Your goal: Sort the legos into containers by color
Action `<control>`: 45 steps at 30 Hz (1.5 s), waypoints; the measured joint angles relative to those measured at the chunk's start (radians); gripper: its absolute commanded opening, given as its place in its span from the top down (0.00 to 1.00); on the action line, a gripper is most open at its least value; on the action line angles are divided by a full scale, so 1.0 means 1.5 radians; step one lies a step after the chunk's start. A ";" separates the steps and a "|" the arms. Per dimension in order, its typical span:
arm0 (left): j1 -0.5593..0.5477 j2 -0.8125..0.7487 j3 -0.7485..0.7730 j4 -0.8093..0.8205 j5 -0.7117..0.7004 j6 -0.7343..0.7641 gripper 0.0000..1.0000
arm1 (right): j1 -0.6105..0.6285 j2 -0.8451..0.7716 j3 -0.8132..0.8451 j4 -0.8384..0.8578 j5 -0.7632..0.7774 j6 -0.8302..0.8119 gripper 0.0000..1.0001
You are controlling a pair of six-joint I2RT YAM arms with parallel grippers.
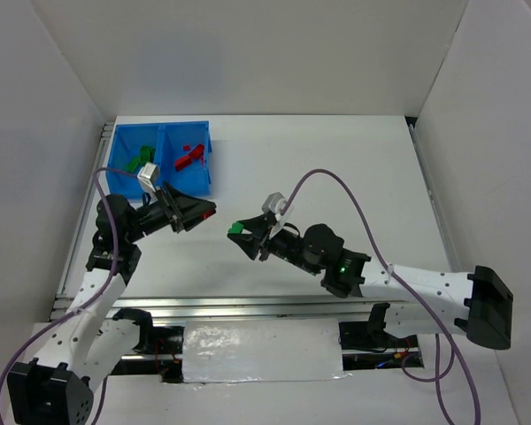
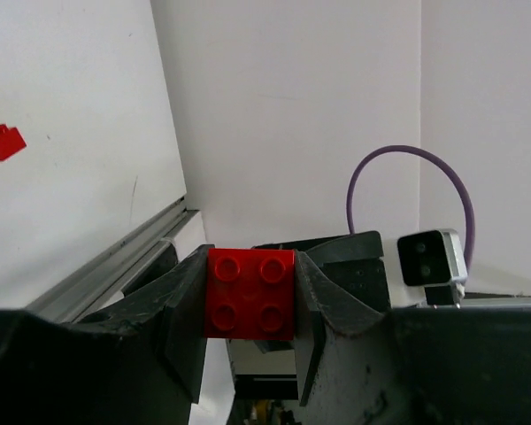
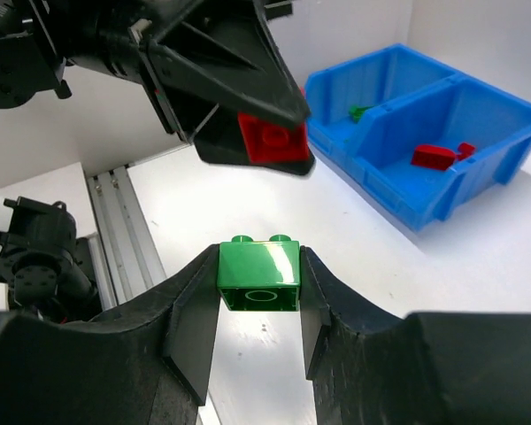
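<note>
My left gripper point(image 1: 206, 212) is shut on a red lego point(image 2: 250, 294), held above the table just in front of the blue bin point(image 1: 205, 155); the same red lego shows in the right wrist view point(image 3: 273, 139). My right gripper point(image 1: 237, 230) is shut on a green lego point(image 3: 258, 274), facing the left gripper a short way apart; the green lego also shows from above point(image 1: 235, 228). The bin's left compartment holds green legos point(image 1: 142, 160), its right compartment red legos point(image 1: 190, 158). In the right wrist view the bin point(image 3: 398, 190) lies at the upper right with a red lego point(image 3: 435, 157) inside.
White walls enclose the table on the left, back and right. A metal rail point(image 1: 88, 221) runs along the left edge and another along the near edge. A purple cable point(image 1: 336, 190) arcs over the right arm.
</note>
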State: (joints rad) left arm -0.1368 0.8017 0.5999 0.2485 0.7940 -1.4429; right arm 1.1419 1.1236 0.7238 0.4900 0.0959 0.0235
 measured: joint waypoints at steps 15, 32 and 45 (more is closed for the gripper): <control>0.046 0.267 0.301 -0.184 -0.403 0.372 0.87 | -0.020 -0.117 -0.033 -0.079 0.066 0.077 1.00; 0.083 0.693 0.577 -0.186 -0.489 0.491 0.01 | -0.020 -0.181 -0.012 -0.213 0.092 0.170 1.00; -0.238 0.054 -0.020 0.230 -0.341 0.740 0.01 | -0.185 -0.186 0.148 -0.396 0.082 0.521 1.00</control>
State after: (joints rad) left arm -0.4938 0.8822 0.5705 0.5930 0.2832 -0.3325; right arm 0.8646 0.8440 0.9455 -0.1043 0.2192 0.8055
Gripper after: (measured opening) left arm 0.995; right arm 0.437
